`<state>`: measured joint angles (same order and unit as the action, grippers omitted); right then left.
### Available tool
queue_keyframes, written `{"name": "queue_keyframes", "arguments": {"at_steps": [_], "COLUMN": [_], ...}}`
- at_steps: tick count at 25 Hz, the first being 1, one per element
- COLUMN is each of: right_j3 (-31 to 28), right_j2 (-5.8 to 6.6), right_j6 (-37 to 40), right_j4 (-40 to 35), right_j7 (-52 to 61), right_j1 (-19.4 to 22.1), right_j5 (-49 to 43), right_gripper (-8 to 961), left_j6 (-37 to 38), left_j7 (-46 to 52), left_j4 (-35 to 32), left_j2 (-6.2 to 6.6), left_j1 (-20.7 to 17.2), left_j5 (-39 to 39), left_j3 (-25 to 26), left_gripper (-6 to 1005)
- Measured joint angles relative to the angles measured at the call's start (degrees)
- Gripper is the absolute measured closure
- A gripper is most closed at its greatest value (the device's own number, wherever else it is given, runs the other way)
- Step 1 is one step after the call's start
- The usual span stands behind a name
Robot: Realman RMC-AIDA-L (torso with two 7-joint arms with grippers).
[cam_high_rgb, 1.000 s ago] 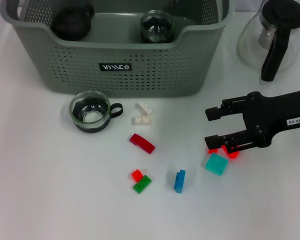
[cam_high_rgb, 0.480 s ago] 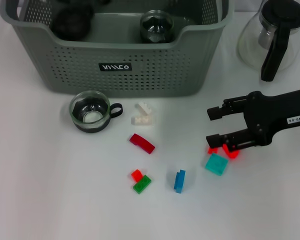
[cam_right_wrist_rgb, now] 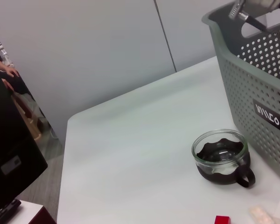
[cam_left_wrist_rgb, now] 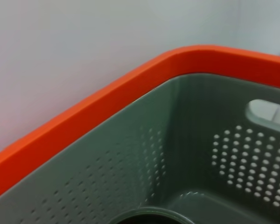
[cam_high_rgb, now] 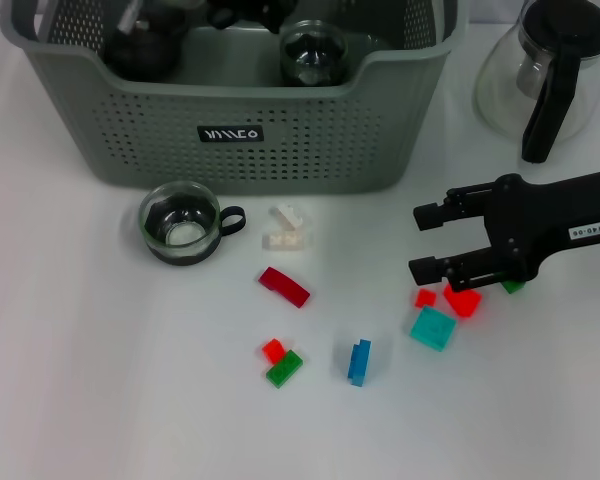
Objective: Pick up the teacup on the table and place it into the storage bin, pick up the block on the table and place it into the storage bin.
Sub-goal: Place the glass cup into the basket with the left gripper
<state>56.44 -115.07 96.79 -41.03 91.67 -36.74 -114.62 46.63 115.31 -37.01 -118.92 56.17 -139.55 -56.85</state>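
The right gripper (cam_high_rgb: 427, 241) hovers spread beside the red block (cam_high_rgb: 463, 300): light, stiff, best pinched across flat sides. The left gripper's state I cannot tell.

small black label (cam_high_rgb: 231, 133) with white lettering on storage bin (cam_high_rgb: 130, 150), unreadable, white tag on right arm, illegible

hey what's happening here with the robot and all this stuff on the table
A two-armed robot is clearing a table into a grey-green storage bin. Its right gripper, open and empty, hovers just above a cluster of red blocks beside a teal block. The left gripper is over the far side of the bin, mostly out of sight. Two cups already sit inside the bin; one teacup waits on the table in front of it, among scattered blocks.
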Motion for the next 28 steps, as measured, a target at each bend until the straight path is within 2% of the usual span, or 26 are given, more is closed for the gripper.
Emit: {"name": "queue_keyframes", "arguments": {"at_steps": [12,18,22,28], "right_j3": [0.0,0.0,0.0,0.0], "right_j2": [-0.06,-0.07,-0.07,-0.07], "right_j6": [-0.2,-0.2,-0.2,-0.2], "right_j4": [0.0,0.0,0.0,-0.1], "right_j7": [0.0,0.0,0.0,0.0], "right_j1": [0.0,-0.1,0.0,0.0], "right_j5": [0.0,0.0,0.0,0.0], "right_gripper": [158,158,158,158], "left_j6": [-0.3,-2.7,-3.7,-4.3], "left_j7": [-0.1,-0.4,-0.3,-0.1], "left_j4": [0.0,-0.3,-0.4,-1.7], "left_j2": [-0.93,-1.82,-1.86,-1.15], "left_j1": [0.3,-0.4,-0.5,-1.0], "left_j5": [-0.1,-0.1,-0.1,-0.1], "left_j3": [-2.3,-2.6,-2.6,-2.0], "left_gripper": [894,888,884,631]}}
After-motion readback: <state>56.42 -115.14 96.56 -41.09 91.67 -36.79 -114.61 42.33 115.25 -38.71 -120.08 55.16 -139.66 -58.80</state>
